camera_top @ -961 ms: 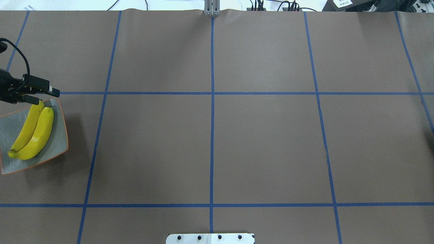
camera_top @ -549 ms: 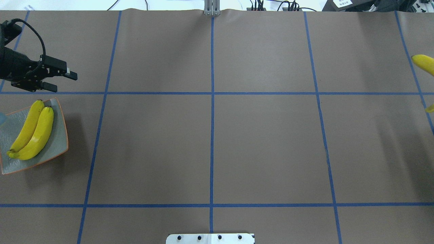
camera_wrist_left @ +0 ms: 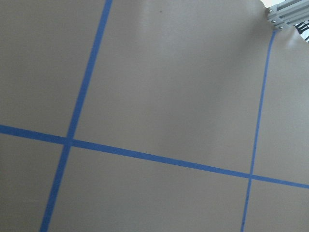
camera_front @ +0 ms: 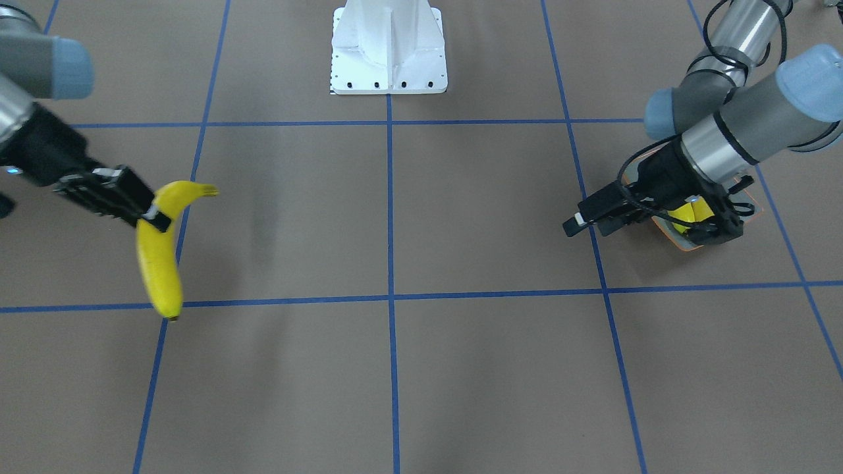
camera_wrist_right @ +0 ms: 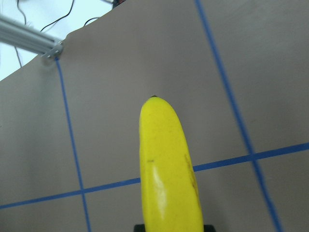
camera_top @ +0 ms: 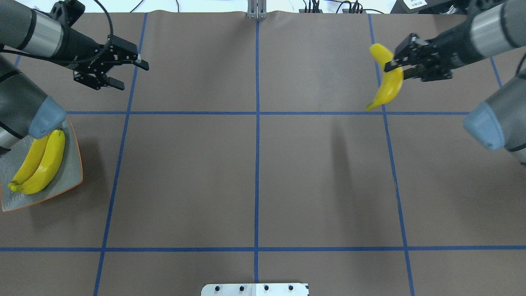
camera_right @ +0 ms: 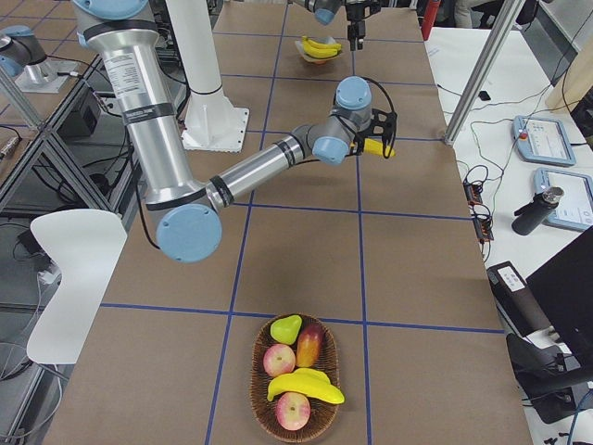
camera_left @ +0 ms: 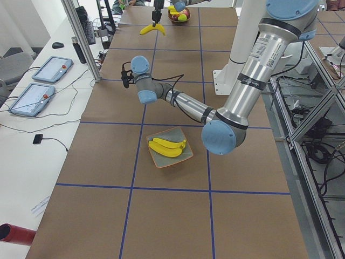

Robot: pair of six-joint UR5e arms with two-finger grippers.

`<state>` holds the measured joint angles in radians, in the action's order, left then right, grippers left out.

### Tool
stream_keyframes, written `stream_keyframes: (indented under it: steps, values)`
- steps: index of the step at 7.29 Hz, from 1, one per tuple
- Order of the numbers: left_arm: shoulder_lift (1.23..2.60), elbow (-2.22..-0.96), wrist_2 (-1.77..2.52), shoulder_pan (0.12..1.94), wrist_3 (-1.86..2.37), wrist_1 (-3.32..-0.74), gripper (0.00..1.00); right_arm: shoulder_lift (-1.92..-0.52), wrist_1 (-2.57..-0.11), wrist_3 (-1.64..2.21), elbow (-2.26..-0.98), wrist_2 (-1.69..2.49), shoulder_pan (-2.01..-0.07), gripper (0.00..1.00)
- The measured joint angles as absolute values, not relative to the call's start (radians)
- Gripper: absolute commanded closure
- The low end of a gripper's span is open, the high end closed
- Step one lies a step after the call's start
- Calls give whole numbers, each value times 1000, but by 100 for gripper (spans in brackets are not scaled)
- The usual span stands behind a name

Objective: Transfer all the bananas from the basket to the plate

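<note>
The grey-green plate (camera_top: 70, 172) with an orange rim lies at the table's left edge and holds two bananas (camera_top: 43, 162) side by side. My left gripper (camera_top: 132, 75) is open and empty, above the table beyond the plate and to its right. My right gripper (camera_top: 395, 68) is shut on a third banana (camera_top: 388, 84) and holds it in the air over the far right of the table. That banana hangs below the fingers in the front view (camera_front: 158, 263) and stands in the lower middle of the right wrist view (camera_wrist_right: 169, 169). A fourth banana (camera_right: 306, 386) lies in the wicker basket (camera_right: 257, 394).
The basket also holds apples, a pear and a mango, at the table's right end, outside the overhead view. The robot's white base (camera_front: 388, 49) stands at the near middle edge. The left arm's elbow (camera_top: 47, 115) hangs over the plate's far corner.
My left gripper has risen from the plate and moved away toward the table's far middle, open. My right arm has come in from the right edge carrying a banana leftward.
</note>
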<state>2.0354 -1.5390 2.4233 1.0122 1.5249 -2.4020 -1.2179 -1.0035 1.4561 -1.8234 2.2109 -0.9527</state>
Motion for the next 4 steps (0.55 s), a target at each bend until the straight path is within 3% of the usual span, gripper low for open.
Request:
stream_keyframes:
  steps: [2, 4]
  values:
    - [2113, -1509, 2424, 976, 1544, -2404, 1, -1099, -1007, 1525, -1834, 1921, -694, 100]
    - [2177, -1507, 2422, 918, 1585, -2406, 1, -1032, -1010, 1553, -1829, 1778, -573, 100]
